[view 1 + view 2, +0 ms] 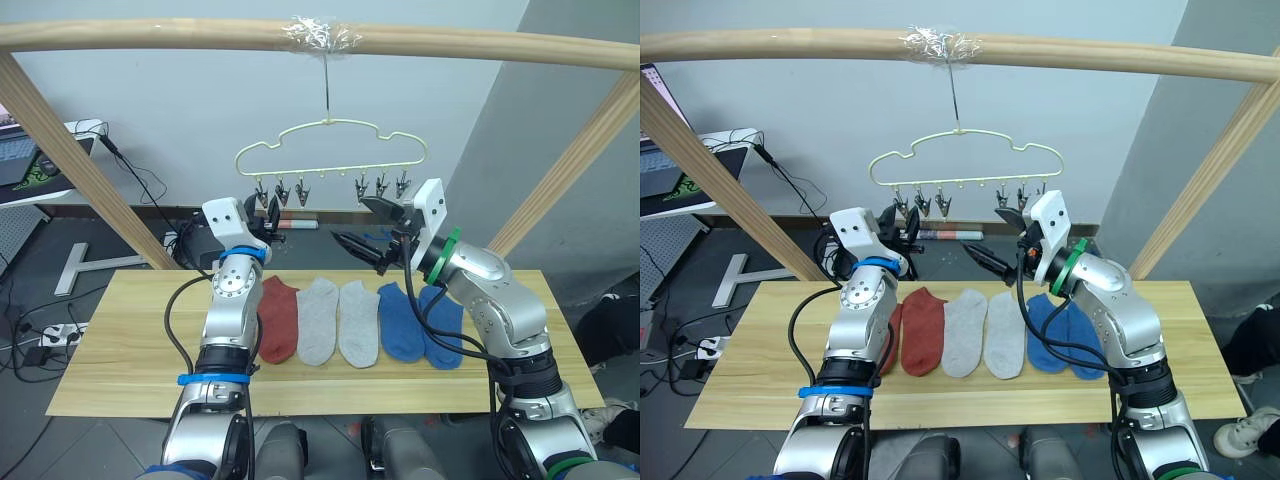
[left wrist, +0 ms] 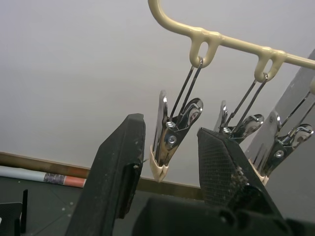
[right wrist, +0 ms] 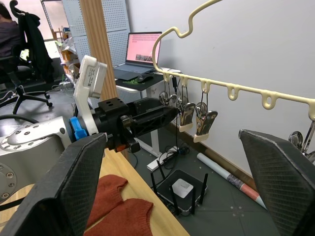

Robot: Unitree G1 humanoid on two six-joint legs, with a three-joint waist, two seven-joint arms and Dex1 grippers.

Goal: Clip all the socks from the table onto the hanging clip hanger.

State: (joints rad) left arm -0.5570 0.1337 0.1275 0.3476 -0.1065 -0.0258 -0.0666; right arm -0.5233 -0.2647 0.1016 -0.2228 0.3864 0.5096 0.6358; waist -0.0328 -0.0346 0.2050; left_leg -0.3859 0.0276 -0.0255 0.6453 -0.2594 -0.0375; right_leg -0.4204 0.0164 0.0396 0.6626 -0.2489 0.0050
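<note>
Six socks lie side by side in a row on the table (image 1: 120, 340), toes toward the near edge and cuffs toward the far edge: two rust-red socks (image 1: 921, 330) at the left end, one of them mostly hidden behind the left forearm, two light grey socks (image 1: 338, 320) in the middle, and two blue socks (image 1: 402, 322) at the right end. All six lie flat on the wood, neighbours touching or nearly so.

Both arms rise from the near edge, bent at the elbow, with forearms lifted over the row. The left gripper (image 2: 167, 172) is raised at the left group of clips (image 1: 280, 191), its two black fingers (image 2: 115, 172) apart on either side of one clip without visibly touching it. The right gripper (image 1: 368, 232) points leftward below the right group of clips, fingers spread wide and holding nothing.

Beyond the far edge, the clip hanger (image 1: 330, 145) hangs by its hook from a wooden pole (image 1: 150, 36); no clip holds a sock.
</note>
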